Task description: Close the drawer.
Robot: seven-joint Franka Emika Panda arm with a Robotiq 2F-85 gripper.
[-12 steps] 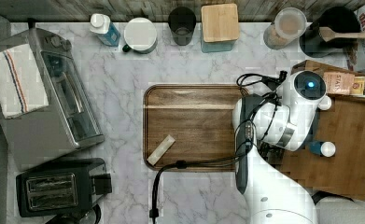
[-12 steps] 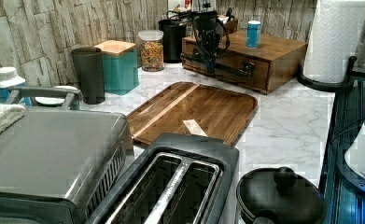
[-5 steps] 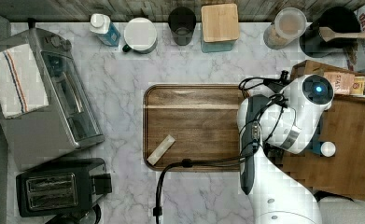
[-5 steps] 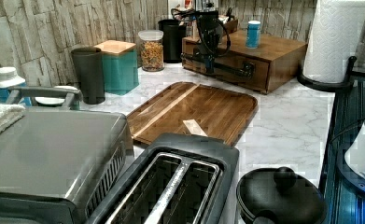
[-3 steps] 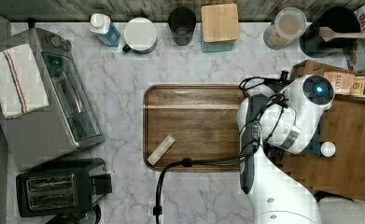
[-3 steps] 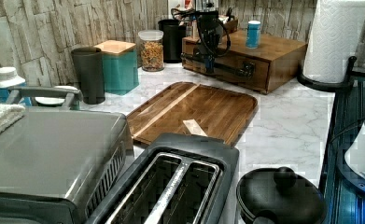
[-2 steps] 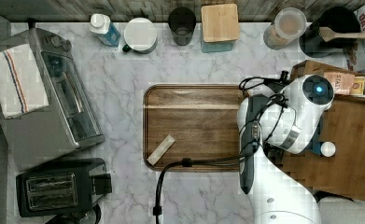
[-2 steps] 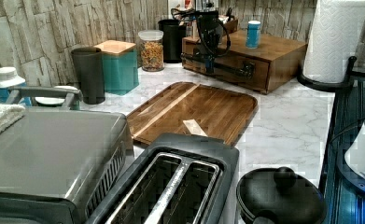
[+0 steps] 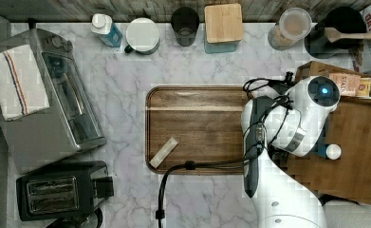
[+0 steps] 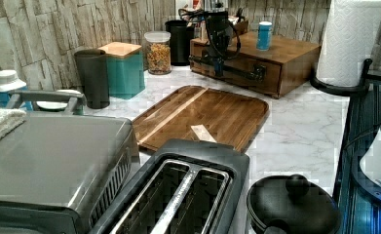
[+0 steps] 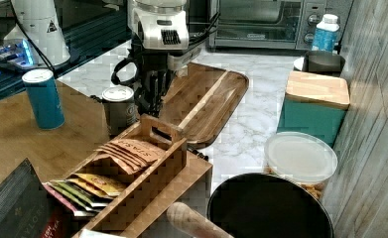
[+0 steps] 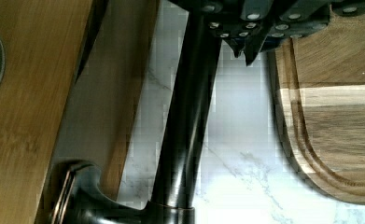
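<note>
The drawer (image 10: 272, 80) is a brown wooden front under the cabinet top (image 10: 295, 48), with a long black bar handle (image 10: 241, 72) across it. In the left view its front looks about flush with the cabinet. My gripper (image 10: 218, 66) hangs over one end of the handle. In the wrist view the handle (image 12: 187, 121) runs past the drawer front (image 12: 119, 93), and my gripper (image 12: 245, 52) is shut, its tips side by side on the handle's outer side, toward the tray. The white arm (image 9: 297, 123) covers the gripper in the top view.
A dark wooden tray (image 9: 197, 128) with a small pale stick (image 9: 164, 152) lies just in front of the drawer. On the cabinet top stand a teal can (image 10: 264, 35), a tin (image 11: 118, 109) and a tea-bag box (image 11: 132, 178). A paper towel roll (image 10: 349, 41) stands beside the cabinet.
Since 2.4 s ago the arm has shifted to the top view's right. Over the last second nothing has visibly moved.
</note>
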